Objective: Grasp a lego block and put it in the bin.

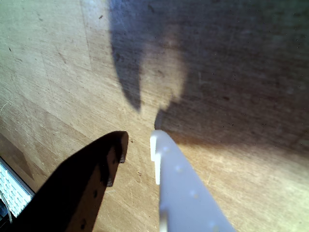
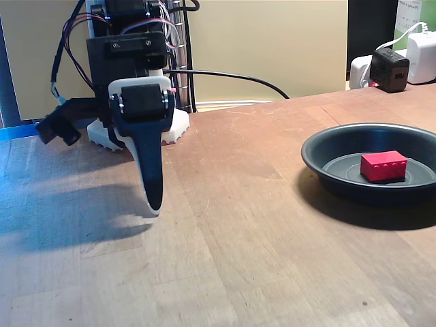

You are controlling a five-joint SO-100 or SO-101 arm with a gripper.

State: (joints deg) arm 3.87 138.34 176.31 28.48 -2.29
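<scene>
Over on the right of the fixed view, the lego block [image 2: 383, 166] sat on the flat bottom of the bin [image 2: 327, 165], studs up, red against the dark pan. Well apart from it, on the left, the gripper [image 2: 154, 206] pointed down at the wooden table [image 2: 259, 259], its tip low over the boards, perhaps just clear of them. Through the wrist view the gripper [image 1: 139, 140] showed one black finger and one white finger with a narrow gap between them, released and holding nothing, bare wood [image 1: 53, 72] and shadow beneath.
</scene>
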